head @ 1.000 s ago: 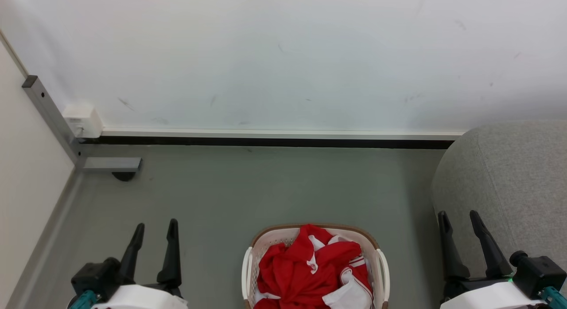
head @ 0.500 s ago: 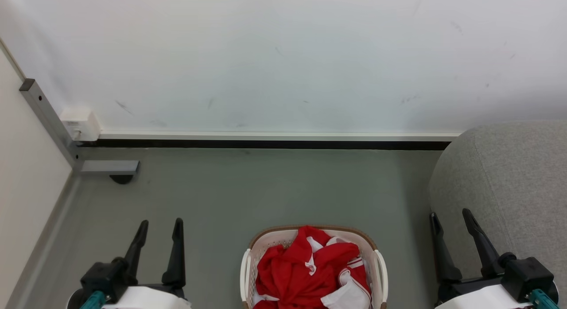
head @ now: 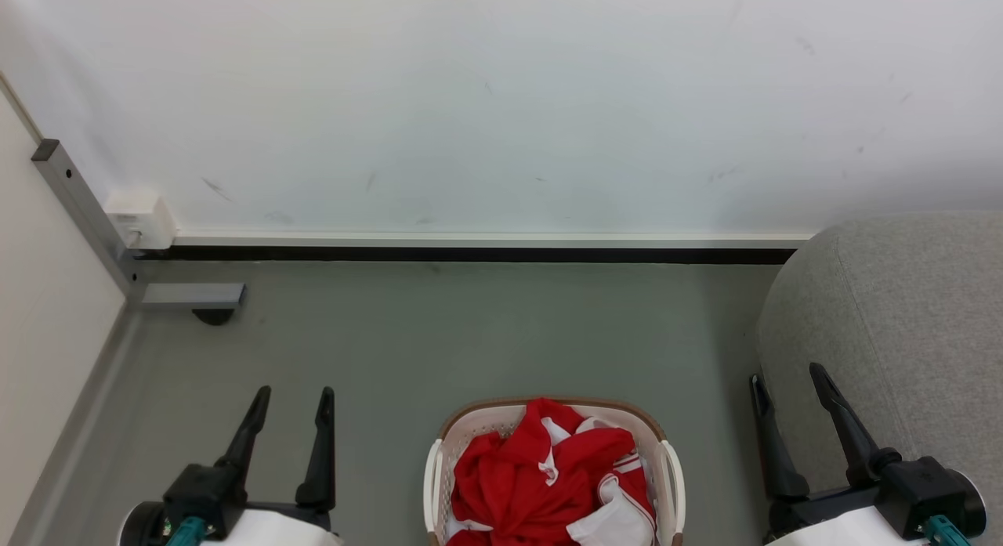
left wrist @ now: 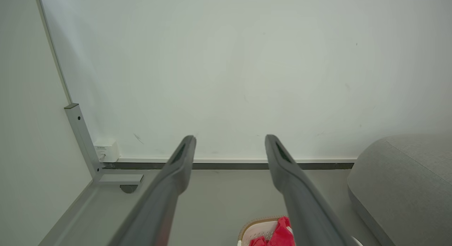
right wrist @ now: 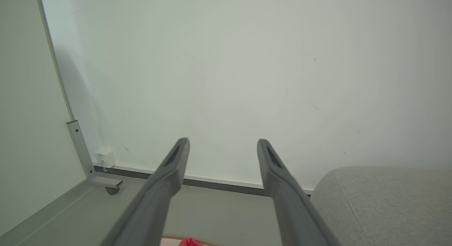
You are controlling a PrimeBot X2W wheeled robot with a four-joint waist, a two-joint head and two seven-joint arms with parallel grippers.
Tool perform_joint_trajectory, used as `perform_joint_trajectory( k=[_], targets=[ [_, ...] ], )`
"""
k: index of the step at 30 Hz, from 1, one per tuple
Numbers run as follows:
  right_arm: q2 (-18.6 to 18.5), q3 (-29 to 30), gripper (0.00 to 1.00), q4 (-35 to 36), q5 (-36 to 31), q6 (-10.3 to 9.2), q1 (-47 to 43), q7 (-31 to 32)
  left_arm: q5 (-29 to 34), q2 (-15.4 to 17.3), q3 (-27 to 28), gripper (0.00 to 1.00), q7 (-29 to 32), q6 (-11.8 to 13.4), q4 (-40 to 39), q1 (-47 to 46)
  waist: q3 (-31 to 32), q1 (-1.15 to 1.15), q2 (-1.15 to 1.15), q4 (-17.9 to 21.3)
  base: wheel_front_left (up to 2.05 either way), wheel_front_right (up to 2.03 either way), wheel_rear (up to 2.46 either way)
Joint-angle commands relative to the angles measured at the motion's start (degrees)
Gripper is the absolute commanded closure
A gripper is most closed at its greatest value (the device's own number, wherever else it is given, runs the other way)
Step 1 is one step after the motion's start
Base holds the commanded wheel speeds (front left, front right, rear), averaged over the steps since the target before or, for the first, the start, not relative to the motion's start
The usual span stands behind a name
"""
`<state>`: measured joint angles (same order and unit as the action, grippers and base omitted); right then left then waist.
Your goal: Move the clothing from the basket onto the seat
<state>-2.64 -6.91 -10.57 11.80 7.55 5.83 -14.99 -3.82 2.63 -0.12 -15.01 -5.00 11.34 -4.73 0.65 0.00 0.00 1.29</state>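
Red clothing with white collars and cuffs is heaped in the cream basket at the bottom middle of the head view. The clothing peeks in at the bottom of the left wrist view, with the basket rim beside it. The grey seat fills the right side. My left gripper stands open to the basket's left, empty. Right of the basket, over the seat's left edge, my right gripper is open and empty. Each wrist view shows its gripper's fingers spread: left gripper, right gripper.
The basket stands on a grey-green floor before a white wall with a dark skirting strip. A grey metal post with a foot and a white box sit in the left corner.
Both grippers have shifted inward toward the basket and slightly up the view. The camera has turned a little, sliding the scene leftward. Both stay open.
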Motion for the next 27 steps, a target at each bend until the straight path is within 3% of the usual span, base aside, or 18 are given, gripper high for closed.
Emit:
perform_joint_trajectory(
  k=[1, 27],
  targets=[
    [-0.4, 0.0, 0.0, 0.3, -1.0, -0.12, 0.8, -0.3, 0.9, 0.5, 0.2, 0.0, -0.2, 0.0, 0.1, -0.5, 0.0, 0.0, 0.0, 0.0, 0.0, 0.0, 0.0],
    [-0.4, 0.8, 0.0, 1.0, -0.7, -0.12, 0.9, -0.2, -3.8, 0.4, 0.8, 0.0, -0.2, -0.1, 0.2, -1.3, -1.4, 0.0, 0.0, 2.0, 0.0, 0.0, 0.0]
  ],
)
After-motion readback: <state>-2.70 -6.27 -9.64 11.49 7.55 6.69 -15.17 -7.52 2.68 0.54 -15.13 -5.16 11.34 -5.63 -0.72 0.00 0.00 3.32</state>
